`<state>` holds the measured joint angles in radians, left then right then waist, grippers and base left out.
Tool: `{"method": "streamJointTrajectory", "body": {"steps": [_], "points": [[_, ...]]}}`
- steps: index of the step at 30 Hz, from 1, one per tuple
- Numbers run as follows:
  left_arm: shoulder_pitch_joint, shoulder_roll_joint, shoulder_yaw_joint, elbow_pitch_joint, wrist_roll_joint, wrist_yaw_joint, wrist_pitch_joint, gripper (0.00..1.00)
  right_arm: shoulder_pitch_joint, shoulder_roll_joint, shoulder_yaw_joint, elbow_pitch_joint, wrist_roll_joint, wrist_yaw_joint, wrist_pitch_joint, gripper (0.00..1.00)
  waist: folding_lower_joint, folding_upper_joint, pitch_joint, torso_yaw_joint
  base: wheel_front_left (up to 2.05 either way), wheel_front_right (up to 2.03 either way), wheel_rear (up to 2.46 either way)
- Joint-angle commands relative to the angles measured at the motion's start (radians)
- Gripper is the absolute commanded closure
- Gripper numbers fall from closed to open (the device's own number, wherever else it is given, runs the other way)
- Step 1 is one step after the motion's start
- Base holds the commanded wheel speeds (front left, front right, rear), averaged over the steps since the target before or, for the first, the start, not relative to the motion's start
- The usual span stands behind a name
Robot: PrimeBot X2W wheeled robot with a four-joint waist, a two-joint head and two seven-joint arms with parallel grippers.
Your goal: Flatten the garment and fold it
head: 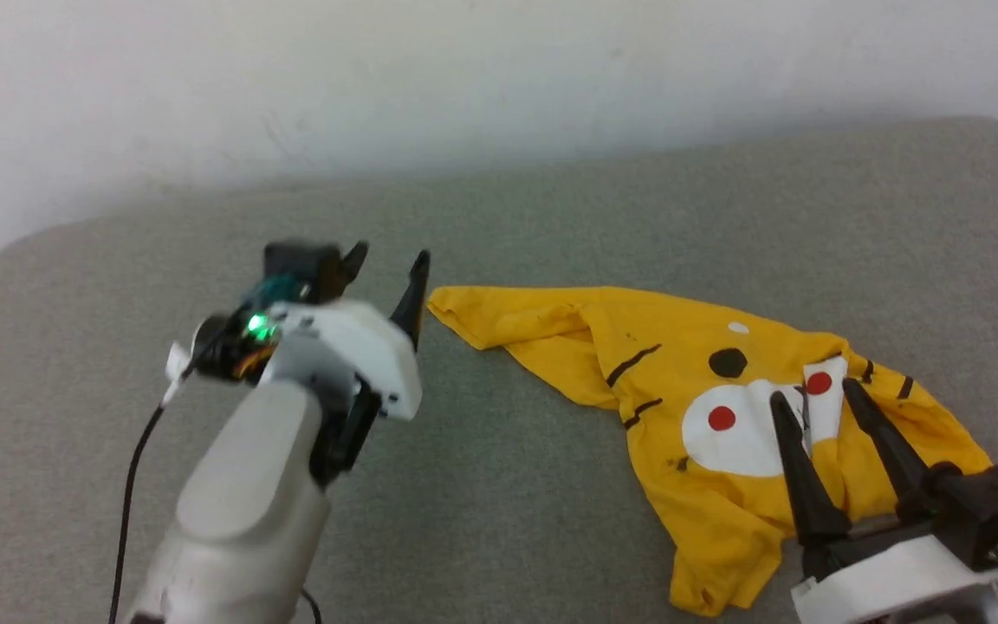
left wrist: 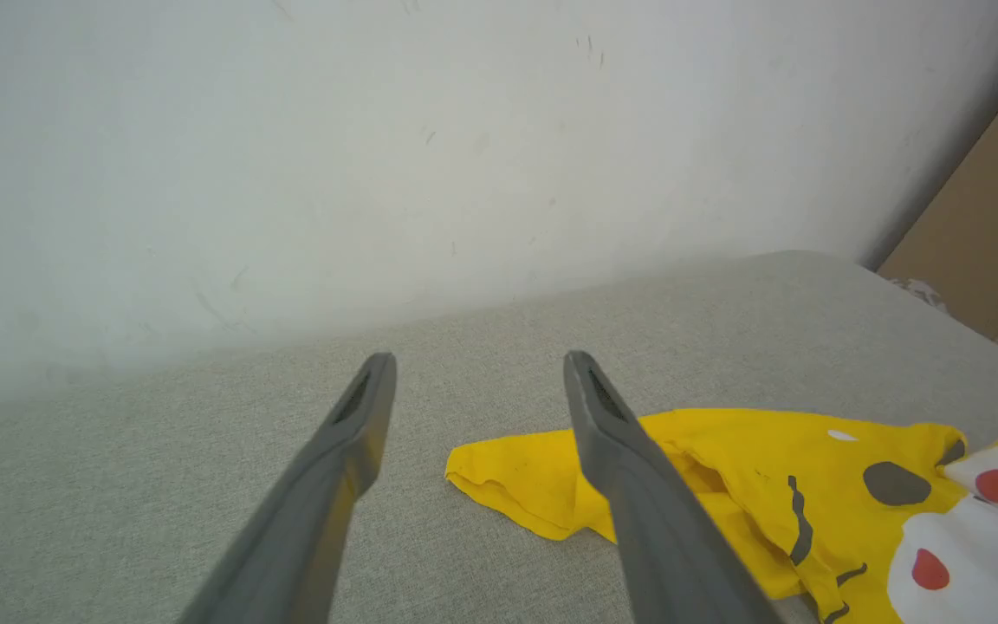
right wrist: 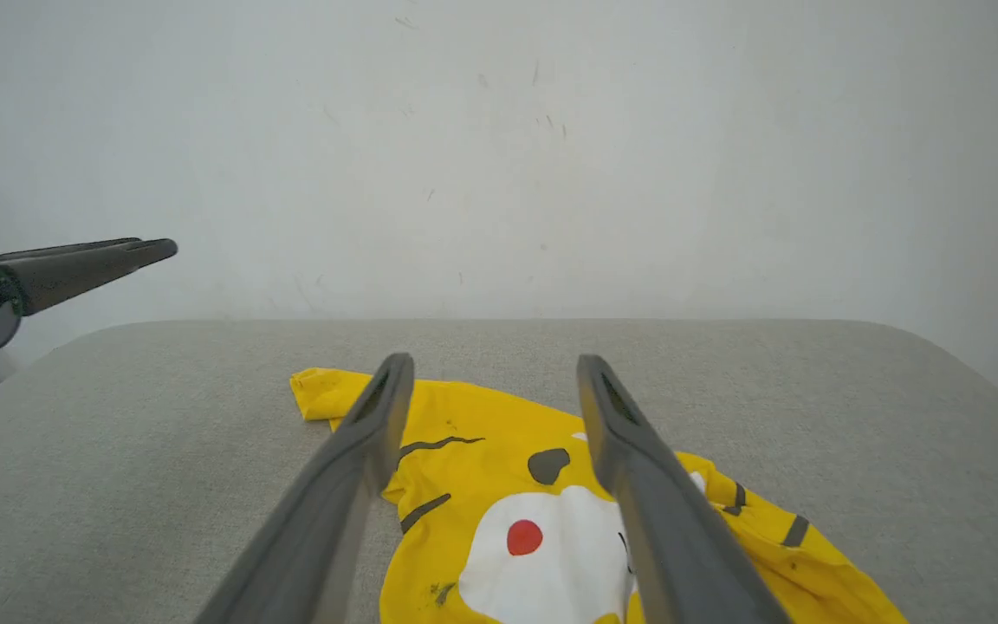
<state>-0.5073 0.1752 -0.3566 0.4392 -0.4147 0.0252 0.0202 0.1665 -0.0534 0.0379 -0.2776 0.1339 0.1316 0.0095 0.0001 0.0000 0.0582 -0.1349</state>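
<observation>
On my head feed the shirt (head: 672,364) lies on the grey cushion (head: 551,520), at about 4 o'clock from the middle of the picture. It is print side up and rumpled, not flat. I can see the white muzzle, 2 red dots, 1 black eye and several black stripes. A small flap of cloth is folded over the muzzle beside the red dot nearer 3 o'clock. One yellow corner stretches out from the face toward 10 o'clock and ends in a hemmed edge. The bottom of the shirt bunches toward 6 o'clock.

The left gripper (head: 388,257) sits at 9 o'clock of that stretched corner, just beside it. Its 2 fingers are spread apart with nothing between them. On its own wrist feed the left gripper (left wrist: 479,357) frames cushion and the tip of that corner, and the shirt (left wrist: 742,468) runs off toward 4 o'clock behind 1 finger.

The right gripper (head: 813,390) comes in from 5 o'clock, fingers pointing to 12 and standing wide, and it holds nothing. Its tips lie over the muzzle print; I cannot tell whether they touch the cloth. On the right wrist feed the right gripper (right wrist: 495,358) straddles the face print of the shirt (right wrist: 482,468).

A white wall (head: 464,78) stands behind the cushion at 12 o'clock.
</observation>
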Motion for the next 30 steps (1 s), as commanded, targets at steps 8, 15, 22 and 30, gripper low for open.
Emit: {"method": "streamJointTrajectory", "body": {"steps": [8, 15, 22, 30], "points": [[-0.287, -0.036, -0.071, 0.365, 0.017, -0.084, 0.195, 0.00, -0.080, 0.003, 0.032, -0.005, 0.025, -0.001, -0.013, 0.00, -0.0001, 0.0000, 0.182, -0.148, 0.00, 0.00, 0.00], [-0.424, -0.027, -0.095, 0.603, 0.009, -0.112, 0.381, 0.00, -0.105, 0.003, 0.035, 0.030, 0.055, -0.001, -0.040, 0.00, -0.0001, 0.0000, 0.247, -0.204, 0.00, 0.00, 0.00], [-0.454, -0.059, -0.136, 0.742, -0.009, -0.142, 0.567, 1.00, -0.118, 0.003, 0.021, 0.070, 0.071, -0.001, -0.050, 0.00, -0.0001, 0.0000, 0.250, -0.207, 0.00, 0.00, 0.00], [-0.455, -0.063, -0.180, 0.643, -0.006, -0.154, 0.344, 1.00, -0.105, 0.003, -0.023, 0.084, 0.071, -0.001, -0.041, 0.00, -0.0001, 0.0000, 0.180, -0.134, 0.00, 0.00, 0.00]]}}
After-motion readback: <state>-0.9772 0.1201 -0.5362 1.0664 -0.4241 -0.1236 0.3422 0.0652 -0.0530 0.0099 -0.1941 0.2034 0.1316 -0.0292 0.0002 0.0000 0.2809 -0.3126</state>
